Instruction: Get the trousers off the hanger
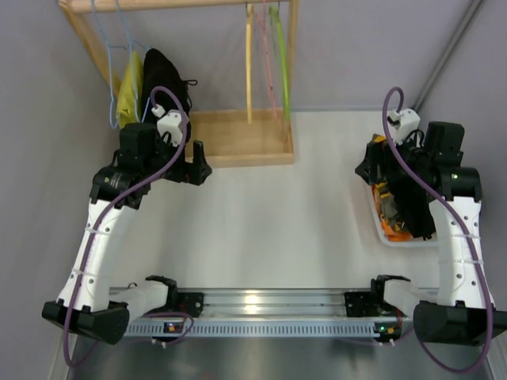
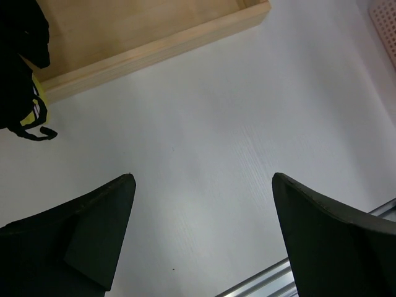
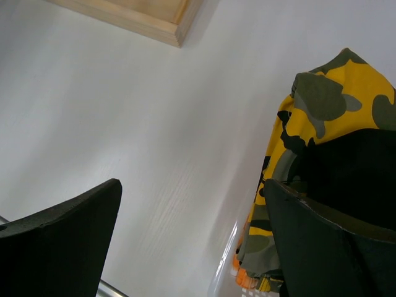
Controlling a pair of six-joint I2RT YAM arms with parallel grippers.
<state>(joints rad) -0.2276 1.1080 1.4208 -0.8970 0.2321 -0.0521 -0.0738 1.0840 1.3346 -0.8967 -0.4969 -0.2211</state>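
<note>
**Inspector:** Surface and surroundings?

**Assessor:** A white table (image 1: 269,222) set against pale grey-lilac walls. A wooden rack (image 1: 238,142) stands at the far left. Its base tray rests on the table, and its top rail runs along the upper edge of the overhead view.

**Inspector:** Where are the trousers?

**Assessor:** The black trousers (image 1: 164,75) hang near the left end of the rail, draped over the light-blue wire hanger (image 1: 127,33). Where wire meets cloth is too fine to make out. The left wrist view shows their lower edge in its top-left corner, with a thin drawstring (image 2: 36,131) dangling above the table. Just beside them, on the left, a yellow-green garment (image 1: 128,93) hangs on another blue hanger (image 1: 109,87). At the right end of the rail hang a yellow hanger (image 1: 249,71), a pink hanger (image 1: 265,63) and a green hanger (image 1: 279,63), all bare.

**Inspector:** Left gripper?

**Assessor:** The left gripper (image 2: 201,238) has its jaws spread wide, with only bare table showing between them. It sits just in front of the rack's base, near the trousers but apart from them.

**Inspector:** Right gripper?

**Assessor:** The right gripper (image 3: 198,247) is likewise spread wide and holds nothing. It hangs at the table's right side, beside a white bin (image 1: 386,236) that contains a yellow camouflage garment (image 3: 337,93) and some dark cloth. It is well apart from the rack.
</note>
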